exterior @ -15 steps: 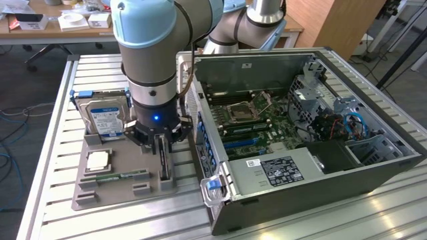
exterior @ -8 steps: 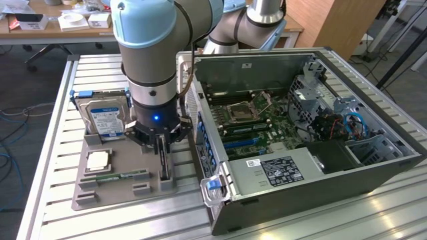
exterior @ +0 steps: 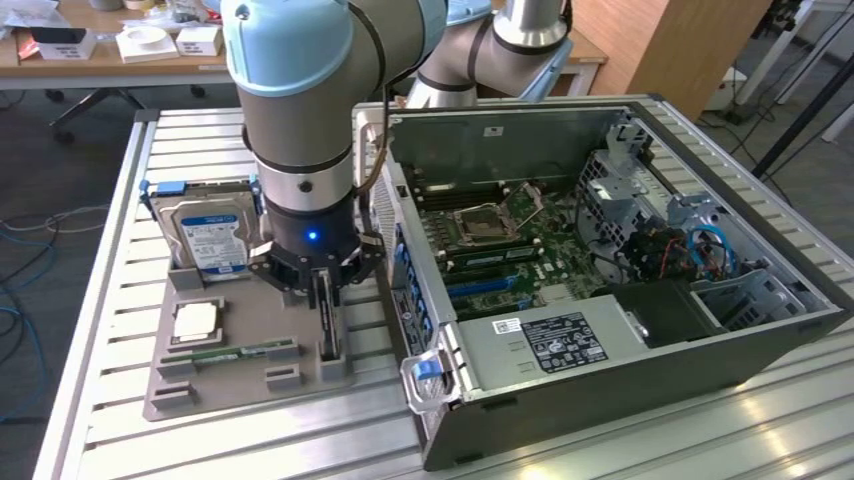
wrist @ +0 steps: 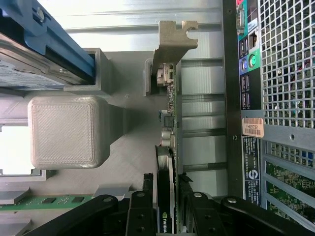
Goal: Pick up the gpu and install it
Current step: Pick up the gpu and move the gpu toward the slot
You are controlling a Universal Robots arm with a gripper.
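Note:
The gpu (exterior: 328, 322) is a thin dark card standing on edge in a slot of the grey holder tray (exterior: 267, 320), just beside the open computer case (exterior: 601, 300). My gripper (exterior: 327, 285) comes straight down on it from above. In the wrist view the gpu (wrist: 170, 98) is edge-on, with its silver end bracket (wrist: 171, 44) at the far end. My gripper (wrist: 166, 181) has a black finger (wrist: 142, 206) at each face of the card, but it is not yet shut on the gpu. The card's lower edge still sits in the tray.
On the tray are also a hard drive (exterior: 211, 235) with a blue-white label, a square processor (exterior: 196, 320) and a green RAM stick (exterior: 227, 353). The case's motherboard (exterior: 507, 240) lies exposed. Its rear panel (wrist: 275, 73) stands close beside the gpu.

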